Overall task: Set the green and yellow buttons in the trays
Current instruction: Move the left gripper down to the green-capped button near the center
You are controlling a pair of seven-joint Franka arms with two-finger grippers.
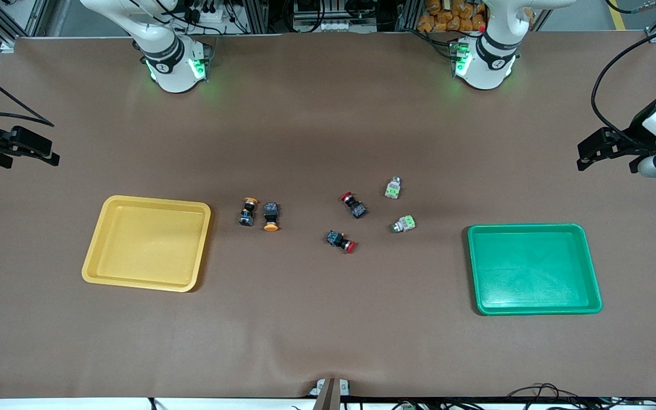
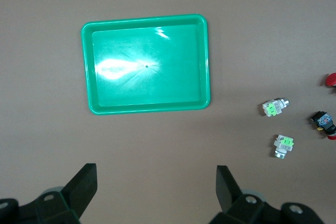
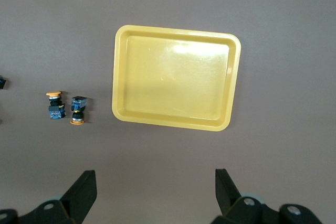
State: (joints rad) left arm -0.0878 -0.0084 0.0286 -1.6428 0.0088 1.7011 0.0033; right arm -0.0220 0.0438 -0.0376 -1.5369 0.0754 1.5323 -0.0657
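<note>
Two yellow-capped buttons [image 1: 247, 211] [image 1: 271, 216] lie beside the empty yellow tray [image 1: 146, 243]. Two whitish green buttons [image 1: 393, 188] [image 1: 403, 224] lie toward the empty green tray [image 1: 533, 269]. My right gripper [image 1: 43, 151] is open and empty, high over bare table at the right arm's end; its wrist view shows the yellow tray [image 3: 176, 84] and both yellow buttons [image 3: 55, 104] [image 3: 78, 109]. My left gripper [image 1: 587, 156] is open and empty, high over bare table at the left arm's end; its wrist view shows the green tray [image 2: 146, 64] and both green buttons [image 2: 274, 107] [image 2: 282, 146].
Two black switches with red caps [image 1: 353, 205] [image 1: 341, 240] lie between the yellow and green buttons. Brown table cover runs to all edges. The arm bases stand along the table edge farthest from the front camera.
</note>
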